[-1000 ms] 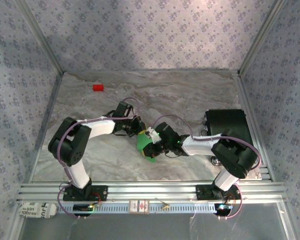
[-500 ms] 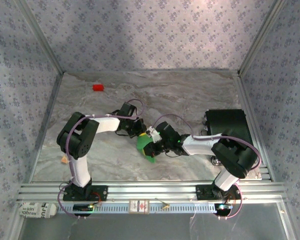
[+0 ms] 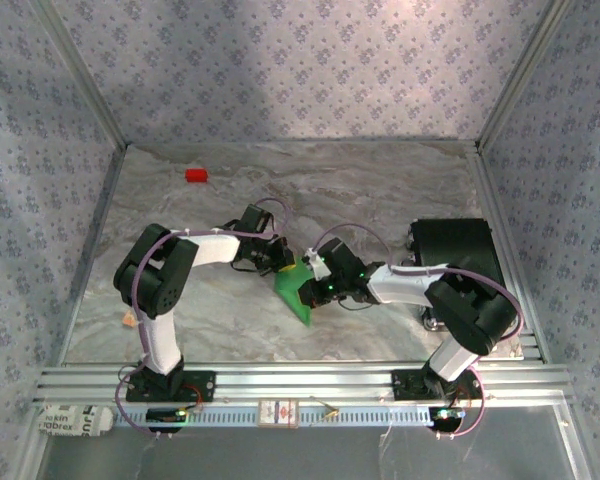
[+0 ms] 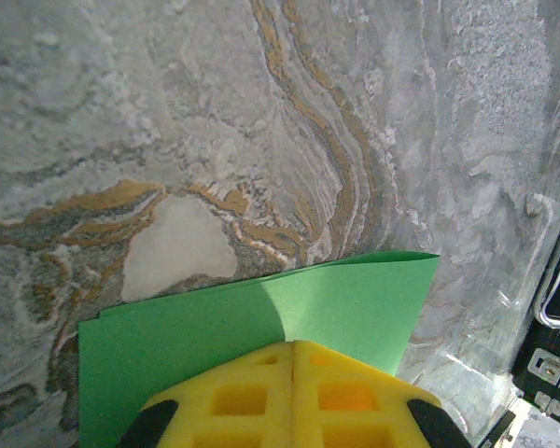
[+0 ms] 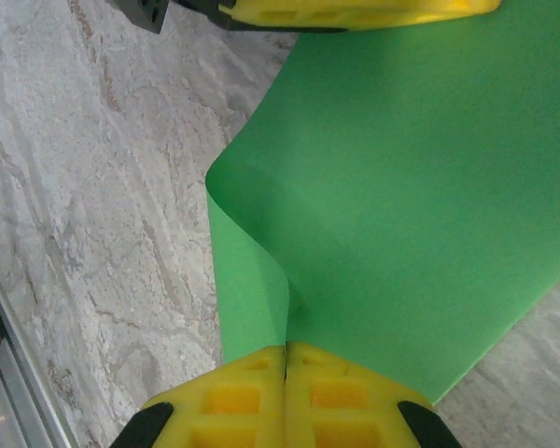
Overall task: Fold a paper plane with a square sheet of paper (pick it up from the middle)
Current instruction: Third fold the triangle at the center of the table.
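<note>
The square sheet of paper [image 3: 296, 292] is bright green, partly folded, and held just above the marble table [image 3: 380, 190] at its middle, between both arms. My left gripper [image 3: 282, 264] is shut on top of its far edge; in the left wrist view the closed yellow tips [image 4: 293, 347] press down on the paper [image 4: 355, 303], which spreads out ahead of them. My right gripper [image 3: 317, 291] is shut on the near side. In the right wrist view its tips [image 5: 286, 347] clamp a curled fold of the paper [image 5: 420, 187], and the left gripper's yellow fingers [image 5: 355, 11] sit at the sheet's far edge.
A small red block [image 3: 196, 175] lies at the back left of the table. A black box [image 3: 452, 250] stands at the right, close to the right arm. Patterned walls close in three sides, and an aluminium rail [image 3: 300, 380] runs along the front.
The right gripper has drawn back and to the right, so the paper's near corner is now being folded over. The left arm's elbow shifted right a second ago and has held since.
</note>
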